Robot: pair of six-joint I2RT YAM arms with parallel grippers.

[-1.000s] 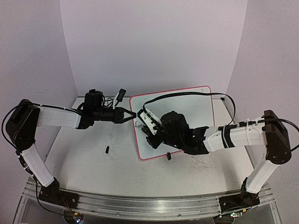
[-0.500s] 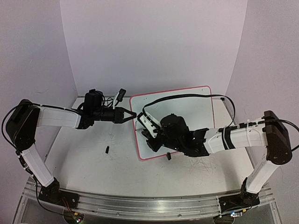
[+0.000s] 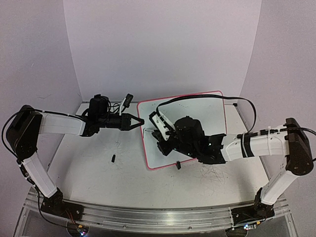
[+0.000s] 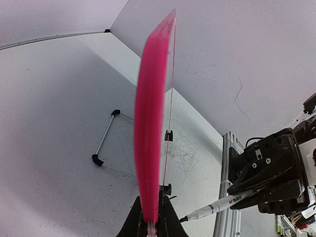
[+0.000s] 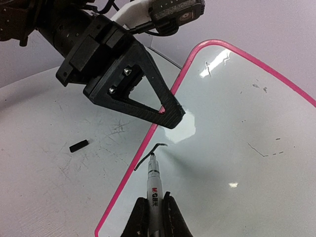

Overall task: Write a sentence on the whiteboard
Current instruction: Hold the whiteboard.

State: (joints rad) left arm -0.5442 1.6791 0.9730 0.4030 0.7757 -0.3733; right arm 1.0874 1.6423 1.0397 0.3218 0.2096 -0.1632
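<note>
**A:** Any writing to read?

**B:** The marker (image 5: 154, 180) has lettering on its barrel. There's an M in red, and the rest is too small to make out. On the whiteboard (image 3: 202, 116) there's just one short hooked black stroke (image 5: 150, 148), not a legible word.

**A:** Who has the marker?

**B:** The right gripper (image 5: 154, 207). Its jaws are clamped tight on the barrel with the tip pointing away from the wrist. The tip sits by the middle of that stroke, just inside the board's left pink rim. I can't tell whether it is touching the surface.

**A:** And the other arm?

**B:** The left gripper (image 3: 140, 121) is closed on the board's left rim, pinching the pink edge between its fingers (image 4: 163, 219). That's just beyond the marker tip.

**A:** Where's the board?

**B:** It's on the table (image 3: 98, 168), right of centre and towards the back. From above, the right arm covers its near half.

**A:** Anything unclear?

**B:** The left wrist view sees the rim edge-on, as a blurred pink band, so the board's face is hidden there. A small black piece (image 3: 113, 158) lies on the table to the left of the board, too small to identify.
</note>
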